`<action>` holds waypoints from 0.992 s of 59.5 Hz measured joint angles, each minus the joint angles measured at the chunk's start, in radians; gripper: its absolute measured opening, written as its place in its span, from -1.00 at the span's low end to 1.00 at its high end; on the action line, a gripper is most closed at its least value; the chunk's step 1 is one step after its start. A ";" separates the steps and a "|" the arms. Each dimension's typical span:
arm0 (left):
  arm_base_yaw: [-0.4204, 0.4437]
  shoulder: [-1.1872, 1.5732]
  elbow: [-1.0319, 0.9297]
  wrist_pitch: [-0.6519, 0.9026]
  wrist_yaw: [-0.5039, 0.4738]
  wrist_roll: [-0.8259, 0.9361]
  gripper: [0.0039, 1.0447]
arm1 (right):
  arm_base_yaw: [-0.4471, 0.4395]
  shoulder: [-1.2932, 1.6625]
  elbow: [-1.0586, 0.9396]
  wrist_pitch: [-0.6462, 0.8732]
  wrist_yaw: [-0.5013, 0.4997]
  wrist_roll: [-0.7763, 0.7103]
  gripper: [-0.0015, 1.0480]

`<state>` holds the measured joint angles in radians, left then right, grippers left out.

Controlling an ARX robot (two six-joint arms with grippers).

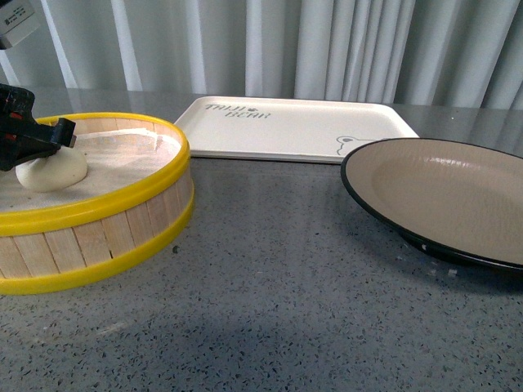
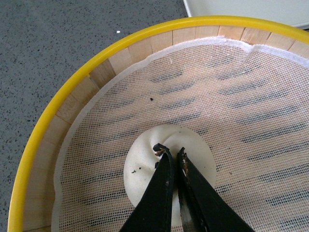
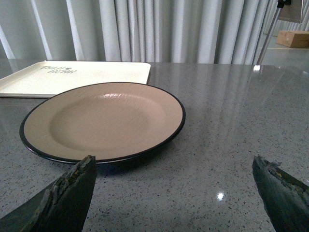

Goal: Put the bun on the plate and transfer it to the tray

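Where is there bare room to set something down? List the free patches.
Free: the grey tabletop in front of the steamer basket and plate, the gap between them, the tray, the plate's inside. Crowded: the steamer basket, with bun and left tool inside.

The left pincer (image 2: 170, 151) is black all over. Its two fingers (image 2: 157, 198) are long, flat blades, wide at the base and narrowing to slim tips, with a slight sheen along the edges. The tips are chipped, with brown and pale flecks on them. In the front view the housing (image 1: 20, 131) behind them is a chunky black block with moulded ridges and a short rounded end; finer detail there is blurred. The right pincer (image 3: 174, 159) has dark, greenish-black, wedge-shaped fingers. Their inner edges and tips are ragged and rough, and a paler grey-brown layer shows along the broken rim.
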<state>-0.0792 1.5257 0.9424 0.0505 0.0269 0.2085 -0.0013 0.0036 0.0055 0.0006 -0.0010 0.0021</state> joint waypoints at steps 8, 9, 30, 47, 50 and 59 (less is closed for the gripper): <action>0.000 -0.008 0.000 -0.005 0.003 -0.001 -0.93 | 0.000 0.000 0.000 0.000 0.000 0.000 0.84; 0.000 -0.008 0.000 -0.006 0.003 -0.001 -0.93 | 0.000 0.000 0.000 0.000 0.000 0.000 0.84; 0.015 -0.056 0.043 -0.041 0.042 -0.031 -0.93 | 0.000 0.000 0.000 0.000 0.000 0.000 0.84; -0.025 -0.083 0.147 -0.070 0.043 -0.057 -0.93 | 0.000 0.000 0.000 0.000 0.000 0.000 0.84; -0.051 -0.082 0.171 -0.075 0.034 -0.059 -0.93 | 0.000 0.000 0.000 0.000 0.000 0.000 0.84; -0.153 -0.071 0.248 -0.078 0.019 -0.071 -0.93 | 0.000 0.000 0.000 0.000 0.000 0.000 0.84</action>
<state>-0.2321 1.4544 1.1904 -0.0277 0.0463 0.1375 -0.0013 0.0036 0.0055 0.0006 -0.0010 0.0025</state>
